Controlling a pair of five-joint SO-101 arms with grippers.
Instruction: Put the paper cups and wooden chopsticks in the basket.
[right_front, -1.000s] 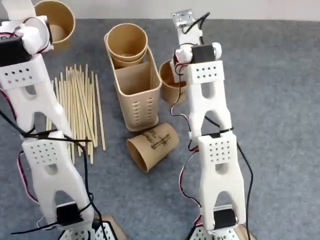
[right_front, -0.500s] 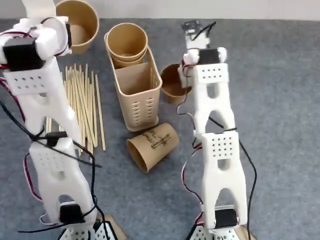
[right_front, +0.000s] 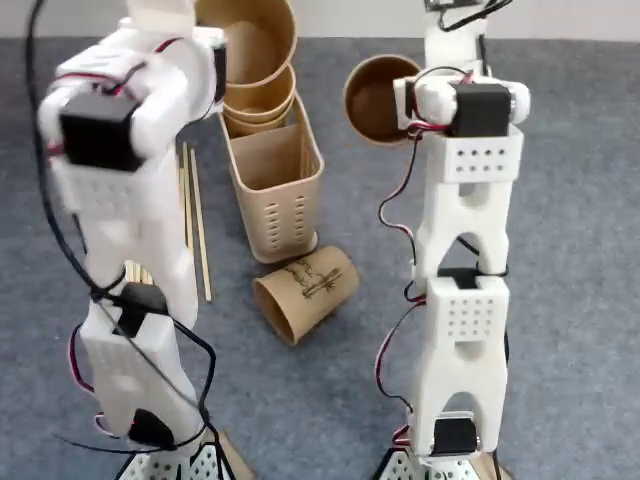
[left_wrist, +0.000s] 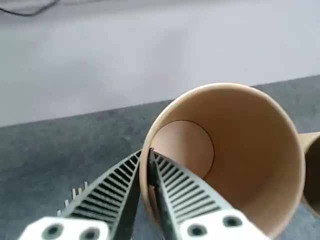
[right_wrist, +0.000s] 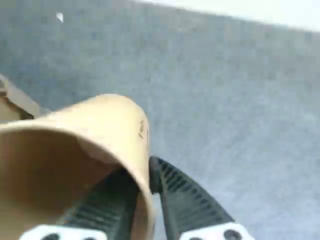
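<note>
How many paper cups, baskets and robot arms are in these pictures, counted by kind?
Paper cups: 5 (one in left pincer, one in right pincer, one lying on the table, two nested in basket)
Baskets: 1
Robot arms: 2, left and right
Total: 8

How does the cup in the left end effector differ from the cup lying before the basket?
The held cup is clamped at its rim by the left end effector, above the basket; the lying cup rests sideways on the table. The lying cup shows a dark print; the held cup shows none. Both are brown paper.
</note>
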